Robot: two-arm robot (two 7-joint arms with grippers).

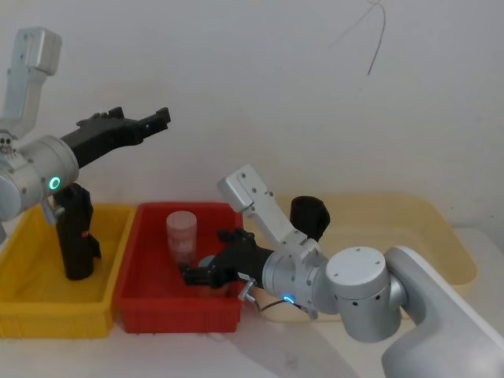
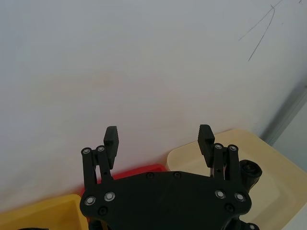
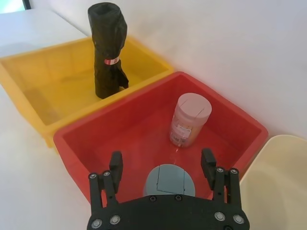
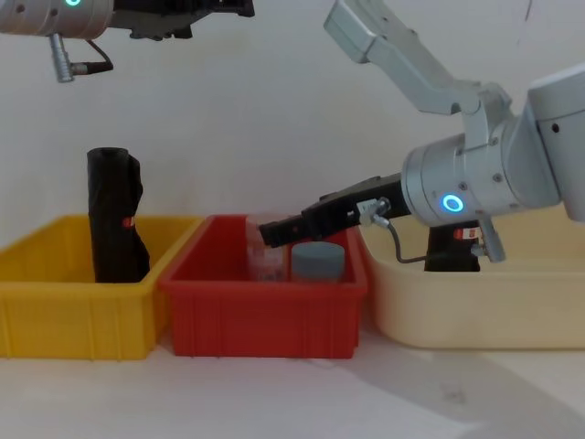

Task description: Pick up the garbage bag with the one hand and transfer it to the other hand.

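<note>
The garbage bag (image 1: 77, 236) (image 3: 108, 48) (image 4: 114, 219) is a black crinkly roll with a red-and-white label. It stands upright in the yellow bin (image 1: 47, 315) on the left. My left gripper (image 1: 160, 120) (image 2: 159, 136), on the green-ringed wrist, hangs high above the bins. It is open, holds nothing and points at the wall. My right gripper (image 1: 191, 276) (image 3: 161, 163) (image 4: 267, 233), on the blue-ringed wrist, reaches leftward into the red bin (image 1: 177, 315). It is open, just above a blue-lidded jar (image 3: 169, 179) (image 4: 317, 261).
A pink jar (image 1: 181, 232) (image 3: 189, 120) stands in the red bin near the back wall. A cream tub (image 1: 409, 213) on the right holds a second black roll (image 1: 309, 214) (image 4: 452, 251). The three containers sit side by side against a white wall.
</note>
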